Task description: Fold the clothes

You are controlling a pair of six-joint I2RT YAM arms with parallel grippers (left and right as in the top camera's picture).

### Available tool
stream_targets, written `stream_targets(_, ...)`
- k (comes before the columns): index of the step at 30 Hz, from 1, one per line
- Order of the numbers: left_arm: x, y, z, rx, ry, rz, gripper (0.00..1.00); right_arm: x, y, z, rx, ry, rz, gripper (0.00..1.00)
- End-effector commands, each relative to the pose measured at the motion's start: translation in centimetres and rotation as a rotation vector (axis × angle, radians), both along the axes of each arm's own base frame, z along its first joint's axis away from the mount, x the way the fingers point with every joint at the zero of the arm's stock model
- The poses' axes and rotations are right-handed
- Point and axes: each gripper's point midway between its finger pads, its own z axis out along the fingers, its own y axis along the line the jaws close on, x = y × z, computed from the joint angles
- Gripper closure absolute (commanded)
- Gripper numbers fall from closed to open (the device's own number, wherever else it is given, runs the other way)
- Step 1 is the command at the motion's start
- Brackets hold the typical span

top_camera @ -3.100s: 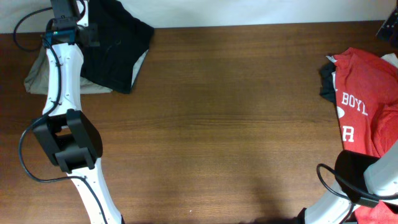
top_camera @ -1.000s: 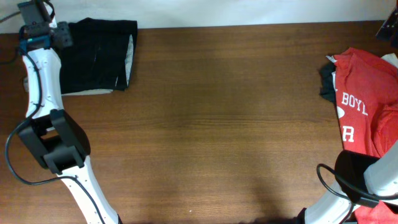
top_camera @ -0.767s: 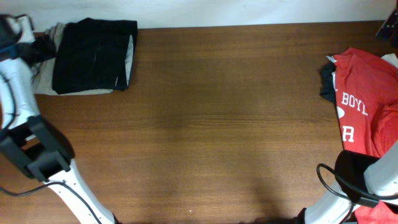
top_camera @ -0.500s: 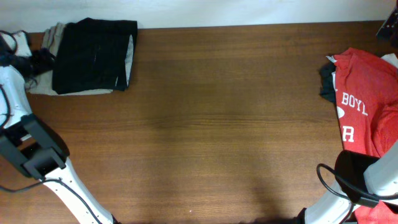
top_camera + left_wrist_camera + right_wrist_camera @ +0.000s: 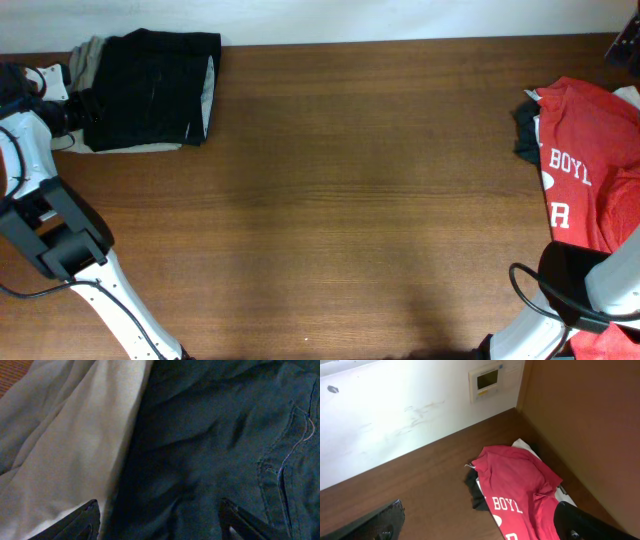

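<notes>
- My left jaws stand spread with nothing pinched. Their two dark fingertips (image 5: 89, 519) show wide apart at the lower edge of the left wrist view, close over cloth.
- Under the fingertip at the picture's right lie the black shorts (image 5: 215, 435). They are soft, matte and rumpled into shallow creases, with a stitched seam and a loose pale thread.
- Under the other fingertip lie the khaki trousers (image 5: 65, 450), pale and smooth in long soft folds. The black cloth laps over their edge.
- From overhead, the left jaws sit at the left edge of the shorts. The shorts are folded into a rough rectangle at the far left corner of the worktop (image 5: 330, 200). Pale lining (image 5: 208, 95) shows down their right side, and khaki pokes out at the left and along the near edge.
- That pile is tight to the far edge. To its right, the brown wood-grain worktop runs open across to the other end.
- My right jaws are spread wide too and hold nothing. Their fingertips (image 5: 380, 519) are high over the worktop.
- Well ahead of them, the red T-shirt (image 5: 515, 475) with white lettering lies crumpled at the right end. It sits on a dark garment (image 5: 474, 491) and something white, hard by a brown side wall.
- A white wall with a small wall panel (image 5: 487, 380) closes the far edge.
</notes>
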Motion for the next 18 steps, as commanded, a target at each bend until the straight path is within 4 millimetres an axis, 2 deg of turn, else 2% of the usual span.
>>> stream_targets(1,0.09,-0.61,-2.11,-0.021,0.018,-0.034,0.25,-0.30,-0.36,-0.03,-0.009,0.007,-0.019,0.01)
stream_targets(6,0.44,-1.03,-2.02,-0.043,-0.004,-0.052,0.26,-0.29,-0.35,-0.03,-0.009,0.007,-0.018,0.01)
stream_targets(9,0.54,-1.08,-1.93,-0.045,-0.011,-0.056,0.37,-0.29,-0.35,-0.03,-0.009,0.007,-0.018,0.01)
stream_targets(11,0.53,-1.09,-1.93,-0.045,-0.010,-0.056,0.51,-0.30,-0.34,-0.04,-0.009,0.007,-0.018,0.02)
stream_targets(12,0.53,-1.09,-1.93,-0.045,-0.010,-0.056,0.54,-0.30,-0.36,-0.04,-0.009,0.007,-0.019,0.01)
stream_targets(18,0.59,-1.04,-1.89,-0.043,-0.013,-0.055,0.60,-0.30,-0.34,-0.04,-0.009,0.007,-0.018,0.01)
